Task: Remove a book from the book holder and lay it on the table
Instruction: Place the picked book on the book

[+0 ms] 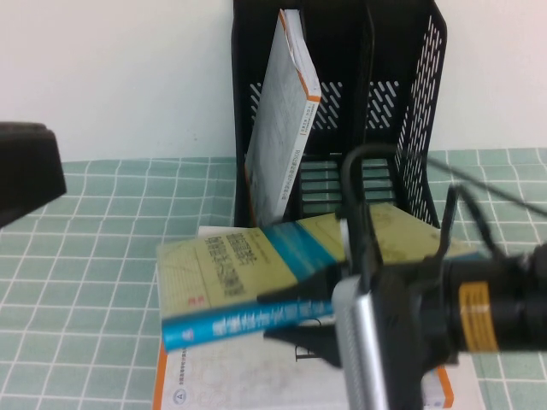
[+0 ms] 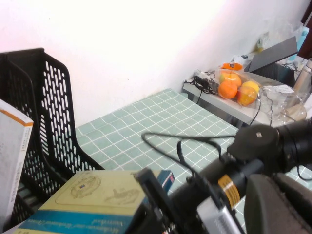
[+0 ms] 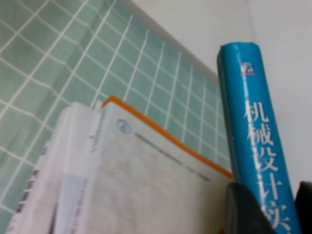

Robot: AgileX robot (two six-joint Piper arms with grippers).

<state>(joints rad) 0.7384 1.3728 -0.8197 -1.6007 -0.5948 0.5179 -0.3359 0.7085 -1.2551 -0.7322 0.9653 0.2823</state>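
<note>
The book (image 1: 248, 273), pale yellow-green with a teal spine, is held tilted just in front of the book holder (image 1: 410, 102), over a white-and-orange book. My right gripper (image 1: 318, 309) is shut on its spine side. In the right wrist view my gripper (image 3: 280, 214) has a dark finger on each side of the teal spine (image 3: 253, 122). The book also shows in the left wrist view (image 2: 92, 200), with the holder (image 2: 53, 112) behind it. My left gripper (image 1: 26, 179) hangs apart at the far left above the table (image 1: 94, 256); a dark part of it (image 2: 278, 204) shows in its own view.
A thin white book (image 1: 282, 120) with an orange-edged spine leans inside the holder. A white-and-orange book (image 1: 248, 376) lies on the table under the held book. A side table with a bag of oranges (image 2: 236, 87) and a laptop (image 2: 273, 53) stands beyond the cloth.
</note>
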